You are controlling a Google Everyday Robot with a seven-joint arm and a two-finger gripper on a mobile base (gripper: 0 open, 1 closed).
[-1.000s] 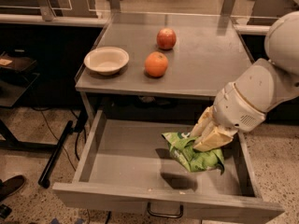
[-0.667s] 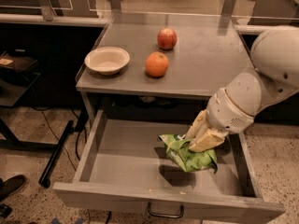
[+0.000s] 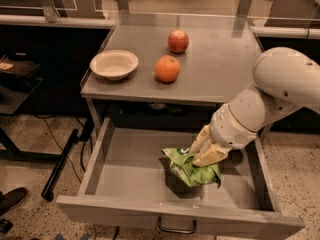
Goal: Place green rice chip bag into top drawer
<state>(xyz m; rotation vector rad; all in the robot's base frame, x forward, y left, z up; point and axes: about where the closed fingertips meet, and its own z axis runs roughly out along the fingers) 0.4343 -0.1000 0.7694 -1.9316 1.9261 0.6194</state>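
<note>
The green rice chip bag [image 3: 192,170] is crumpled, low inside the open top drawer [image 3: 127,171], right of its middle, with its shadow on the drawer floor under it. My gripper [image 3: 205,150] comes down from the white arm at the right and its cream fingers [image 3: 211,155] are shut on the bag's upper right part. The drawer is pulled far out below the tabletop; its dark loop handle [image 3: 176,229] shows on the front.
On the grey tabletop [image 3: 225,69] stand a white bowl [image 3: 114,64], an orange [image 3: 167,68] and a red apple [image 3: 178,41]. A dark cart leg [image 3: 60,164] stands on the floor left of the drawer. A shoe [image 3: 11,199] lies at the bottom left.
My gripper and the bag have moved a little left and lower into the drawer. The bag's shadow is now closer under it.
</note>
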